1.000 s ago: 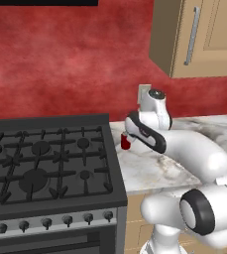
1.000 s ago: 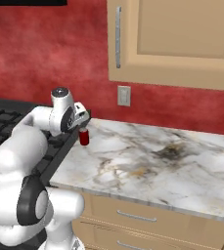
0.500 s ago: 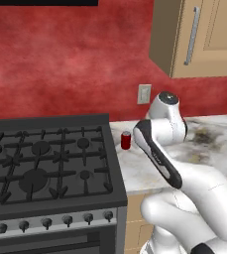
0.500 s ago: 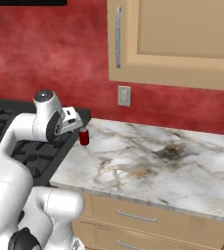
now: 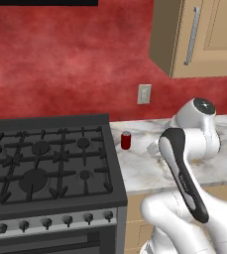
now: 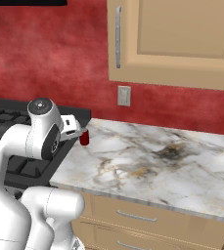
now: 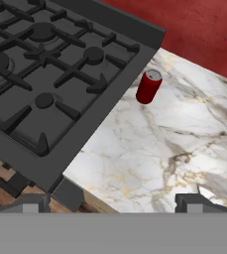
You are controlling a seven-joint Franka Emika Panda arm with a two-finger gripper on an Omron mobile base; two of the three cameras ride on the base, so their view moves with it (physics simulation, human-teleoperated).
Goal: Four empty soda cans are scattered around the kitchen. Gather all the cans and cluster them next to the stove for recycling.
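Even, bright rendered light, sharp throughout, with only faint soft shadows and no glare or blur.

The stove (image 5: 45, 168) runs off the left edge.

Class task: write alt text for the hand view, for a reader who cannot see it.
A single red soda can stands upright on the marble counter, just beside the black stove. The gripper is open with nothing between its fingertips, which show at the bottom above the counter's front edge, well short of the can.
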